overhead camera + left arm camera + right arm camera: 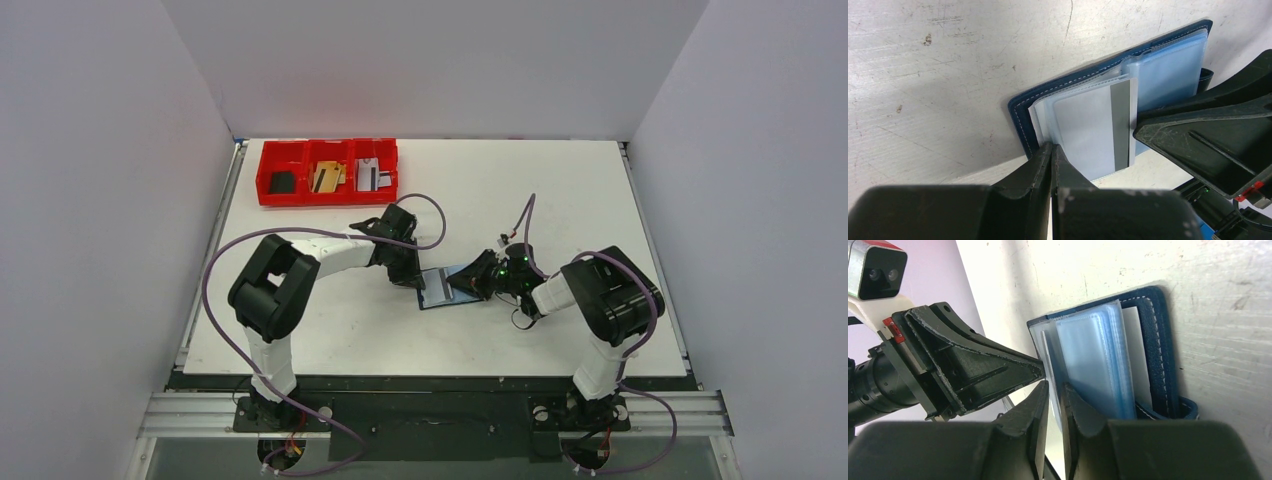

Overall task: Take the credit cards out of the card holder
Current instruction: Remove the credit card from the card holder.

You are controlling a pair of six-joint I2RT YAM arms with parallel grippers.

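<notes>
Card holder [436, 293] lies open mid-table, sleeves fanned up. Left gripper [1052, 151], jaws shut on nothing, presses its 9 o'clock edge, probably to pin it. Right gripper [1054, 388], at 3 o'clock, straddles a sleeved grey-striped credit card [1088, 132] with barely parted jaws, and I cannot tell whether it grips.

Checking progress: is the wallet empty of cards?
No: a pale card with a grey stripe sits in a clear sleeve of the open wallet.
</notes>
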